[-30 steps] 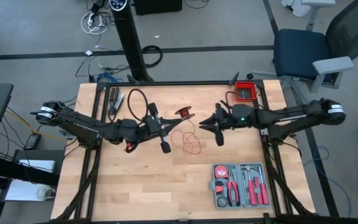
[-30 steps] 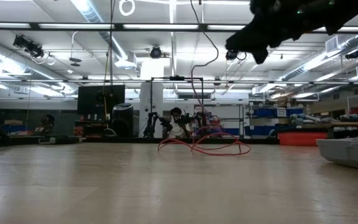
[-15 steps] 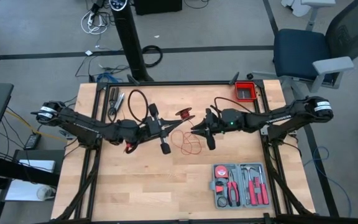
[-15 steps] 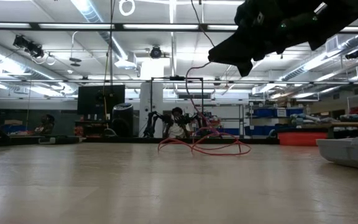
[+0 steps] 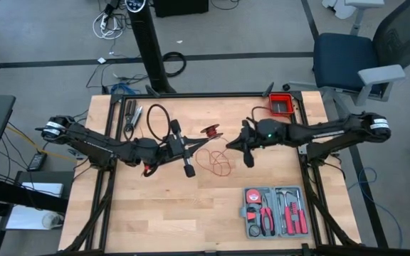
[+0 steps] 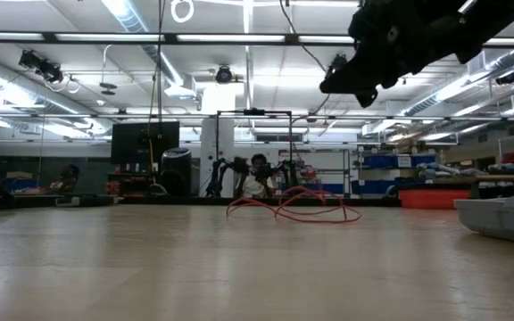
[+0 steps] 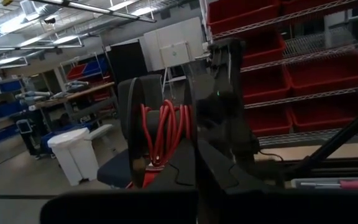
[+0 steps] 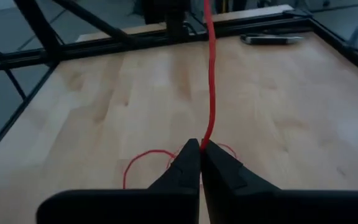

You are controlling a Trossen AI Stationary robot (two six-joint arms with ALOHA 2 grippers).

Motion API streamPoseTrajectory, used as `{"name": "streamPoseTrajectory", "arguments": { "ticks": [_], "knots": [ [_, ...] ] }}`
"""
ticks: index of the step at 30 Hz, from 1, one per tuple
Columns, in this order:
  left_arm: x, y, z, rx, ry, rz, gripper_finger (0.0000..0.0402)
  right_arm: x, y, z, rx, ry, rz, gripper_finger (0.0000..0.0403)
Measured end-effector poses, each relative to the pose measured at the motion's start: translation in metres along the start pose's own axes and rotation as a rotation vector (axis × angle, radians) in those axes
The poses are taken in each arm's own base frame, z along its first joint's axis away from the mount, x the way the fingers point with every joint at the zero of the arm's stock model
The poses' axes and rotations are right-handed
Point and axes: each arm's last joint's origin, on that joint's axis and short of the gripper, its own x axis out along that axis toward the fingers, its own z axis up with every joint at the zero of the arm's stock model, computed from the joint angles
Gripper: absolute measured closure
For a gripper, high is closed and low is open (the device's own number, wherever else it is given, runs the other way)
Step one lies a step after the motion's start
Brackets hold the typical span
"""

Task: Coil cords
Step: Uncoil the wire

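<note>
The cord is a thin red one. Part of it is wound on a small black spool (image 7: pixel 163 134) and part lies as loose loops (image 5: pixel 217 162) on the table's middle (image 6: pixel 297 210). My left gripper (image 5: pixel 202 135) reaches in from the table's left and is shut on the spool (image 5: pixel 210 130), which it holds above the table. My right gripper (image 5: pixel 228 146) comes in from the right, above the loops, and is shut on one strand of the cord (image 8: pixel 211 68). In the low view my right gripper (image 6: pixel 342 85) shows high up, well clear of the tabletop. My left gripper holds the spool at its lower part (image 7: pixel 166 171); its own dark fingers hide the exact spot. The fingers lie about level, coming from the table's left. The spool is lifted clear of the table with the wound cord showing between its flanges. My right gripper pinches a single strand of the red cord (image 8: pixel 204 142) between its two fingertips. The fingers slant down from the table's right. From the tips the strand runs straight away toward the spool, and the rest lies in loops (image 8: pixel 143 163) on the table.
A grey tool case (image 5: pixel 275 211) with red-handled tools lies near the front right. A red bin (image 5: pixel 281 106) sits at the far right corner. Hand tools (image 5: pixel 130 121) lie at the far left. Bare wood lies at the front left.
My right gripper went toward the table's left and a little down to the cord. It shut on a strand and drew back slightly toward the right. The strand that rose from the loops now runs from its fingertips. The loops on the table have stayed in place.
</note>
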Motion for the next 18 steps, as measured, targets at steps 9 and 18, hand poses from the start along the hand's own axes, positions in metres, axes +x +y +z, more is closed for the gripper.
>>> {"name": "streamPoseTrajectory", "arguments": {
  "ticks": [9, 18],
  "knots": [
    [0.000, 0.000, -0.010, 0.050, 0.098, 0.032, 0.0401, -0.070, 0.004, 0.024, -0.070, -0.016, 0.071, 0.0401],
    [0.006, 0.009, -0.035, -0.066, 0.283, -0.109, 0.0401, -0.126, 0.028, 0.049, -0.267, -0.250, 0.181, 0.0402]
  ]
}}
